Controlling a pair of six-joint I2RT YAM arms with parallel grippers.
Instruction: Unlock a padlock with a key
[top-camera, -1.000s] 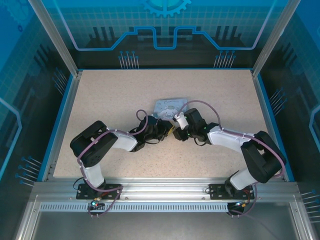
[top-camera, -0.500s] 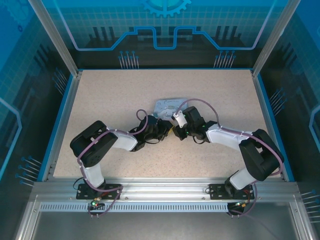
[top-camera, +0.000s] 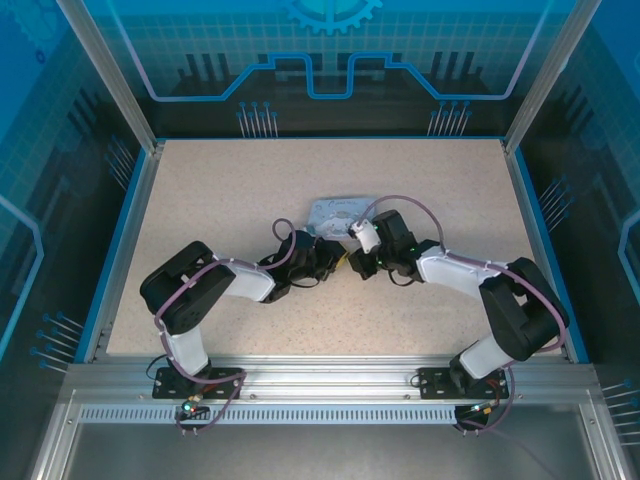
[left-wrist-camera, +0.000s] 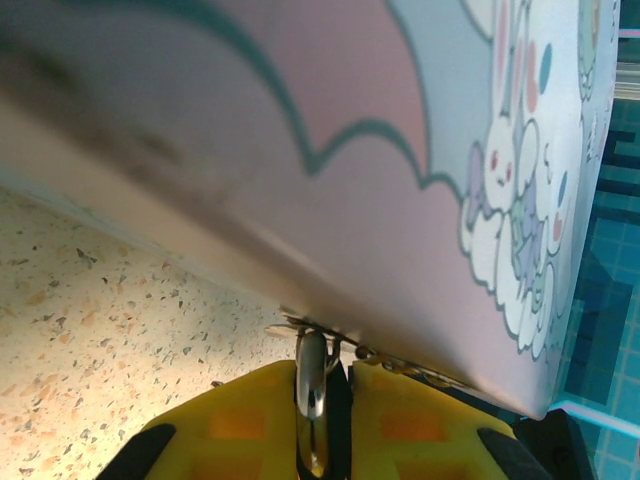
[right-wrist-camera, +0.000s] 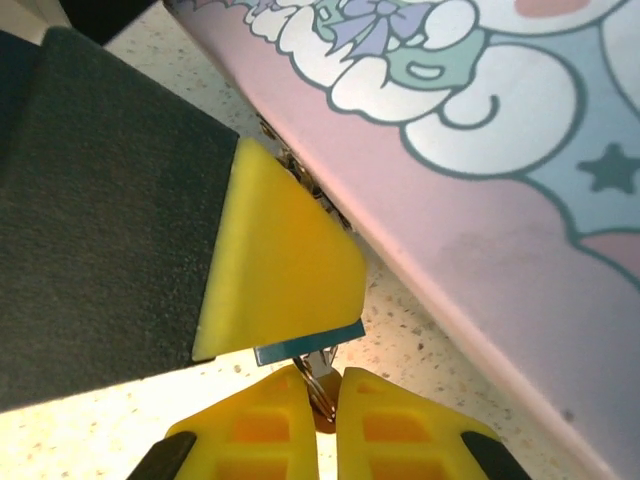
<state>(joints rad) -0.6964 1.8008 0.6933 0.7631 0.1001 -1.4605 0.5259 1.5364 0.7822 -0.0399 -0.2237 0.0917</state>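
1. Left gripper is clamped on the padlock, which sits at the edge of the tin; hold it rigid.
2. Right gripper is pinched together on what looks like the key, touching the padlock.
3. Line the key up with the keyhole, push straight, then twist gently; forcing it sideways risks slipping.
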